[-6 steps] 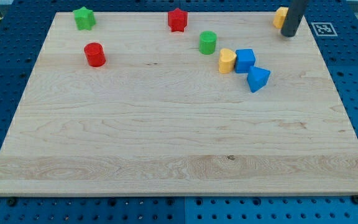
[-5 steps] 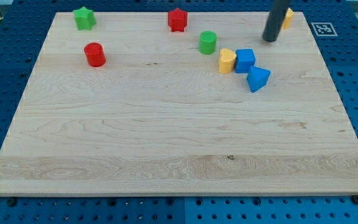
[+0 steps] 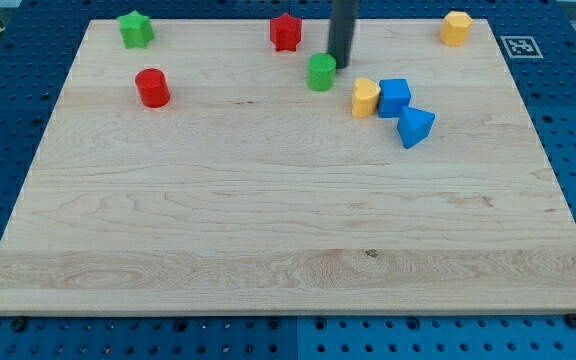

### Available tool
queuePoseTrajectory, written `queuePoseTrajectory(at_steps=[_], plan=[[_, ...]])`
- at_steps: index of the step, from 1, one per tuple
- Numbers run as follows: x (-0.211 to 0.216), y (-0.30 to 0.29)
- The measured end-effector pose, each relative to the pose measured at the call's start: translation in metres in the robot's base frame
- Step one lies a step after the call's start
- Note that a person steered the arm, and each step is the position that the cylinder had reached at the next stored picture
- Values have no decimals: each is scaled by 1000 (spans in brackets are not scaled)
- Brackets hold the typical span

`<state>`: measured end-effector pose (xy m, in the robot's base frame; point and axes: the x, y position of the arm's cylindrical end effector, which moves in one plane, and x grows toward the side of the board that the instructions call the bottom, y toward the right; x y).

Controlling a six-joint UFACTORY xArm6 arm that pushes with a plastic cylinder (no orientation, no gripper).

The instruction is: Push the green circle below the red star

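The green circle (image 3: 321, 72), a short green cylinder, stands near the view's top, below and to the right of the red star (image 3: 285, 32). My tip (image 3: 340, 65) is down on the board, touching the green circle's upper right side. The dark rod rises from the tip out of the view's top edge.
A green star (image 3: 135, 29) sits at the top left and a red cylinder (image 3: 152, 88) below it. A yellow heart-like block (image 3: 366, 97), a blue cube (image 3: 394, 97) and a blue triangle (image 3: 415, 126) cluster right of the green circle. A yellow block (image 3: 456, 27) sits at the top right.
My tip has swept left from the yellow block at the top right to the green circle. The green circle has shifted slightly left and down.
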<state>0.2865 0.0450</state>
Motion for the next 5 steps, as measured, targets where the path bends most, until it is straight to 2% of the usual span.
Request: queuePoseTrajectory(at_steps=[3, 5], plan=[[56, -99], [64, -114]])
